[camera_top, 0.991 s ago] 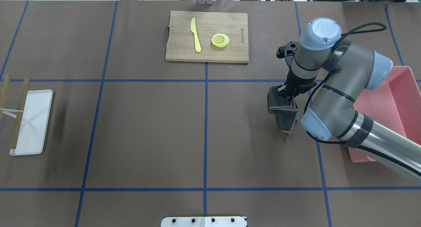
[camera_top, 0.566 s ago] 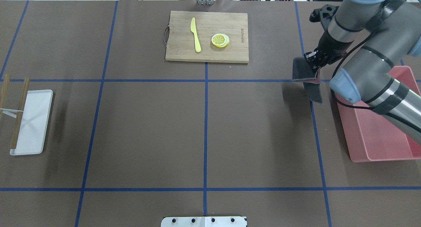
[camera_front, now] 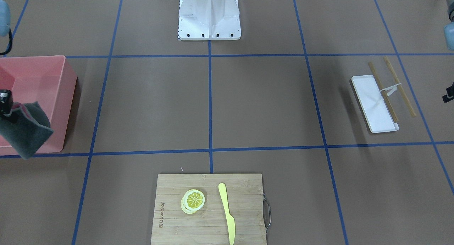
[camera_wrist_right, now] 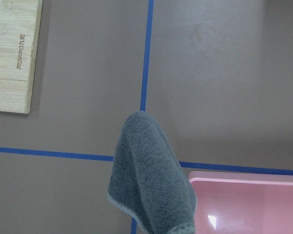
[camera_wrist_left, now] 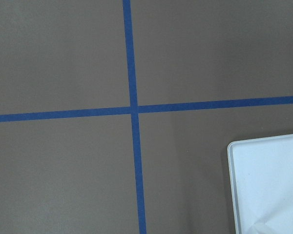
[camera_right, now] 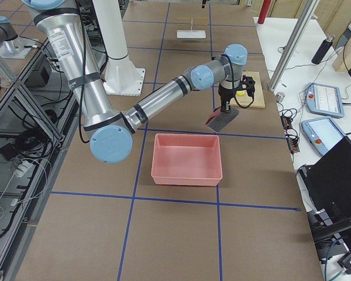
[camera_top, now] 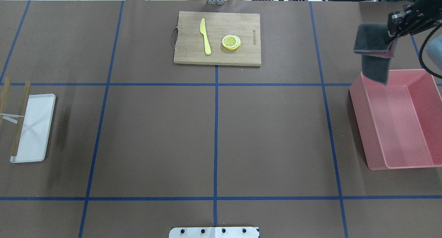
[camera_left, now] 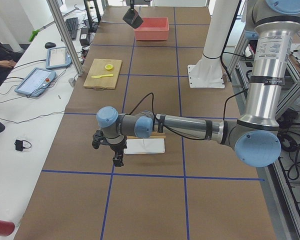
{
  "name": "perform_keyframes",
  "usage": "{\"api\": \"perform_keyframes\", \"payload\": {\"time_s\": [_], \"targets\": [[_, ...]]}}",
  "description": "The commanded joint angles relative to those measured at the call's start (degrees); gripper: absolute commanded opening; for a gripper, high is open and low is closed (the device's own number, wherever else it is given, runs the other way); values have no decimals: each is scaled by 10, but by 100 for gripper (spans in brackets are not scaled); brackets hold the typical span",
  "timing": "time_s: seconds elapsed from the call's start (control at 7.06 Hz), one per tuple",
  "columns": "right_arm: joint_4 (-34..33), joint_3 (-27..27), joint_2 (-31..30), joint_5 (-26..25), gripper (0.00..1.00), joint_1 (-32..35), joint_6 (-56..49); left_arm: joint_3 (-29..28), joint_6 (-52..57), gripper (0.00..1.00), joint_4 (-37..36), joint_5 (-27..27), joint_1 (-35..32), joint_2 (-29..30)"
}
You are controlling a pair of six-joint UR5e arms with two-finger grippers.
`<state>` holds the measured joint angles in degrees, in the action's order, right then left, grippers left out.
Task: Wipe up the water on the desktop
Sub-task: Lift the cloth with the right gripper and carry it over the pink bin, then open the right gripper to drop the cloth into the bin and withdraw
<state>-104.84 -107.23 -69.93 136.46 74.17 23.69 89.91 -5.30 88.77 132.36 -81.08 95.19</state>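
Observation:
The desktop (camera_top: 155, 138) is a matte brown surface crossed by blue tape lines; I see no water on it. My right gripper (camera_top: 393, 33) is shut on a dark grey cloth (camera_top: 374, 55) with a pink stripe. The cloth hangs in the air over the far end of the pink bin (camera_top: 397, 127). The cloth also shows in the front view (camera_front: 25, 131), the right side view (camera_right: 222, 121) and the right wrist view (camera_wrist_right: 151, 180). My left gripper (camera_left: 117, 156) hovers beside the white tray (camera_left: 145, 146); I cannot tell whether it is open or shut.
A bamboo cutting board (camera_top: 217, 38) with a yellow knife (camera_top: 205, 36) and a lemon slice (camera_top: 231, 42) lies at the far middle. The white tray (camera_top: 32, 127) and two wooden sticks (camera_top: 20, 119) lie at the left. The robot base (camera_front: 209, 16) stands at the near edge.
My right arm lifted the cloth off the desktop and carried it away to the far right, to above the pink bin's far end. Nothing else moved.

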Motion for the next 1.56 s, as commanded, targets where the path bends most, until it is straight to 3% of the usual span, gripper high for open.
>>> {"api": "perform_keyframes", "payload": {"time_s": [0.0,0.28,0.57,0.71,0.85,1.42], "targets": [[-193,-94,-28,-2,0,40,-126,1,0,99,2,0,0,-4],[-204,-104,-91,-55,0,32,-206,1,1,99,2,0,0,-4],[-204,-100,-118,-59,1,25,-238,1,2,99,2,0,0,-4],[-206,-98,-115,-65,87,-17,-233,1,1,99,2,0,0,-4],[-203,-100,-123,-66,100,-18,-235,1,1,99,1,0,0,-4],[-184,-83,-129,-100,100,8,-234,1,6,99,-1,0,-27,0]]}}
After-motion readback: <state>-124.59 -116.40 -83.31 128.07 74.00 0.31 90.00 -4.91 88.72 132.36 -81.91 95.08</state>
